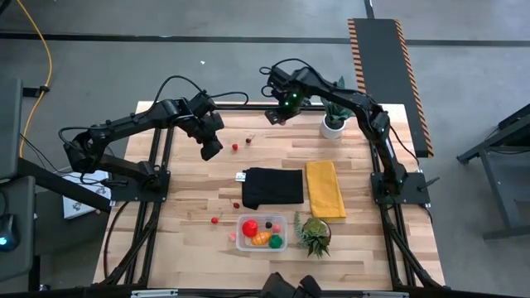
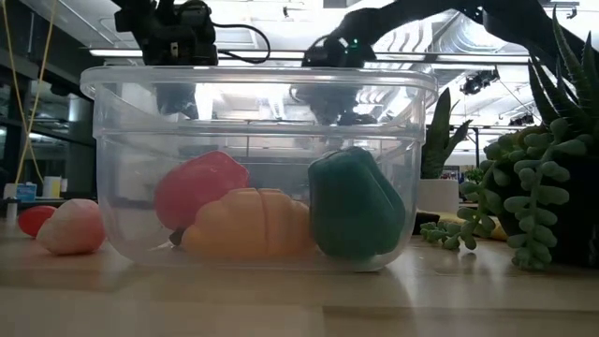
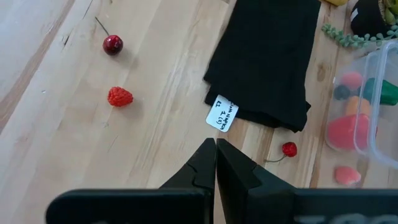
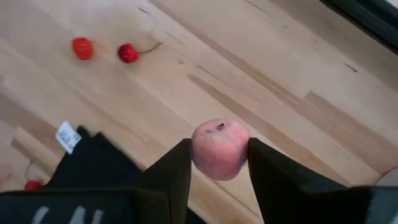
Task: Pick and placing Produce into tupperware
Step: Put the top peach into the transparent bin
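Note:
The clear tupperware (image 1: pixel 245 223) sits near the table's near edge with a red (image 2: pixel 199 187), an orange (image 2: pixel 248 223) and a green toy (image 2: pixel 356 206) inside. Small red berries (image 1: pixel 235 147) (image 1: pixel 214 220) and a pink one (image 2: pixel 70 227) lie loose on the wood. My right gripper (image 4: pixel 219 149) hangs over the table's far part, above bare wood, shut on a pink round fruit (image 4: pixel 219 140). My left gripper (image 3: pixel 216 146) is shut and holds nothing; it hovers left of the black cloth (image 1: pixel 273 186), above bare wood. My right gripper pinches the pink round fruit by its two opposite sides (image 4: pixel 198 152) between the two fingers (image 4: pixel 177 165). The fingers point down from above. The fruit is lifted clear of the table, its dimpled top (image 4: pixel 219 126) facing the camera.
A yellow cloth (image 1: pixel 325 189) lies right of the black one. A spiky plant in a white pot (image 1: pixel 334 124) stands at the far right, and a succulent (image 1: pixel 313 236) right beside the tub. Bare wood lies between the arms and on the left.

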Robot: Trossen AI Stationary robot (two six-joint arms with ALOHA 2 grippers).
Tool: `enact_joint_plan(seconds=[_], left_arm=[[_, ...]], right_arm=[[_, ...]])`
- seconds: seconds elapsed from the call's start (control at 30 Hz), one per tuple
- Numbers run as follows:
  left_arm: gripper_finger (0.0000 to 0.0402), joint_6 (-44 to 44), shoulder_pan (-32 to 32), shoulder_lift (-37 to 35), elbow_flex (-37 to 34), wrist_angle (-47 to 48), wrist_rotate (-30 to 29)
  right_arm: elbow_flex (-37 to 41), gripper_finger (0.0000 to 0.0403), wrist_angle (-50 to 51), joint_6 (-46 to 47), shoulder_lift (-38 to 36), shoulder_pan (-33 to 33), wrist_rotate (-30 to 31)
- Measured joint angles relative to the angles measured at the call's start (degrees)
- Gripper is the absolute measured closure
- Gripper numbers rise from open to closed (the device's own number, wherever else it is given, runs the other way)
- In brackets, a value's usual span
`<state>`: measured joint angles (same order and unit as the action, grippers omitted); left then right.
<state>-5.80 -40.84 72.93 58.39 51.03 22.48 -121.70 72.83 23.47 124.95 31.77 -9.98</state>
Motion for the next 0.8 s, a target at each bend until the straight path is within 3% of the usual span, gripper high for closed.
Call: enact_joint_plan(seconds=[0.5, 0.8], left_arm=[[0.0399, -2.5, 0.0, 0.0, 0.2, 4.5, 3.4], [0.0399, -6.2, 0.0, -0.1, 7.2, 14.7, 3.4]], right_arm=[[-6.1, 0.0269, 5.9, -3.0, 0.0, -5.5, 0.0], [-7.4, 0.0269, 6.2, -3.0, 0.0, -9.1, 0.0]])
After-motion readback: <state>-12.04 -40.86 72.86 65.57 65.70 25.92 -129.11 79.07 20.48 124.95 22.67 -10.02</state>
